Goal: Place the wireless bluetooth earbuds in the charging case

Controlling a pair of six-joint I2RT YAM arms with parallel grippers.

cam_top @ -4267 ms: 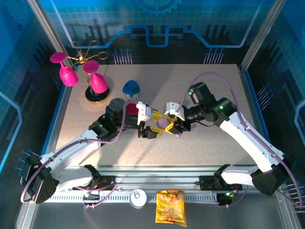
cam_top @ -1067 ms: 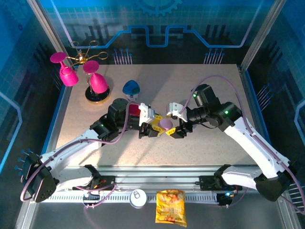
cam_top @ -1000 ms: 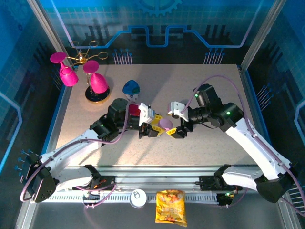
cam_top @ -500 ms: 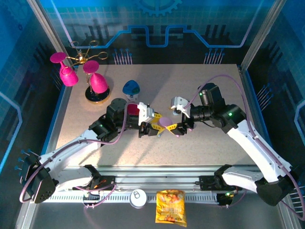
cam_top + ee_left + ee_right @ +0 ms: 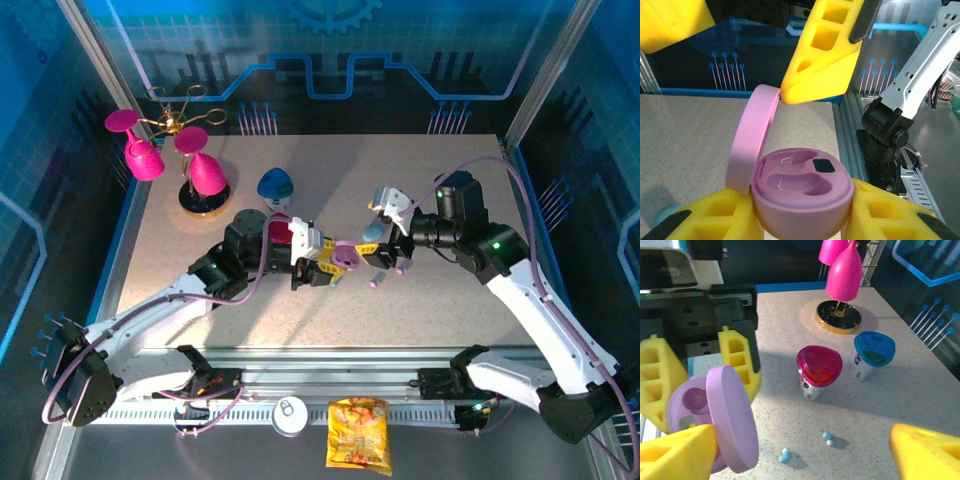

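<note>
My left gripper [image 5: 318, 258] is shut on the pinkish-purple charging case [image 5: 347, 257], its yellow fingers [image 5: 715, 222] pressing both sides of the base [image 5: 800, 192]. The lid [image 5: 752, 137] stands open and both wells look empty. My right gripper [image 5: 385, 230] hangs open just right of the case, one yellow finger [image 5: 825, 50] close above the lid. Two pale blue earbuds [image 5: 827, 438] [image 5: 785, 456] lie on the table between my right gripper's [image 5: 800, 460] spread fingers. A small purple earbud [image 5: 374, 283] lies on the table under the right gripper.
A red-lidded cup [image 5: 819, 367] and a blue-lidded cup [image 5: 872, 352] stand behind the earbuds. Pink glasses hang on a gold stand [image 5: 200, 185] at the back left. A snack packet [image 5: 358, 433] and a can [image 5: 290, 415] sit by the near rail.
The right gripper has drawn back to the right, away from the case, and opened wider. The left gripper has closed on the case with little movement.
</note>
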